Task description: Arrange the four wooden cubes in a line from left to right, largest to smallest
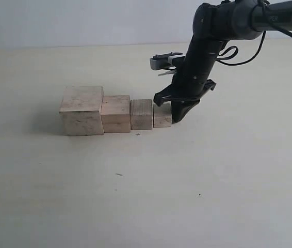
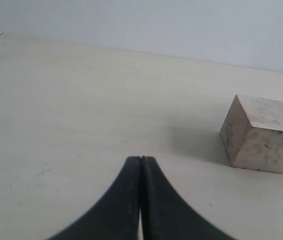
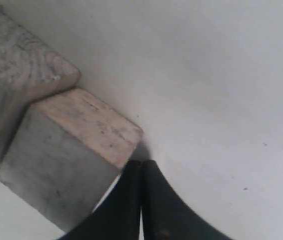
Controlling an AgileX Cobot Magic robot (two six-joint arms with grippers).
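Four wooden cubes stand in a touching row on the table: the largest at the left, then a smaller one, a third and the smallest at the right end. My right gripper is shut and empty, its tips down at the table against the smallest cube's right side. The right wrist view shows that gripper at a corner of the smallest cube, with the third cube behind. The left gripper is shut and empty, well away from the largest cube.
The pale tabletop stretches wide in front of the row and to its right. A light wall rises behind the table. The right arm reaches in from the upper right, over the table behind the row's right end.
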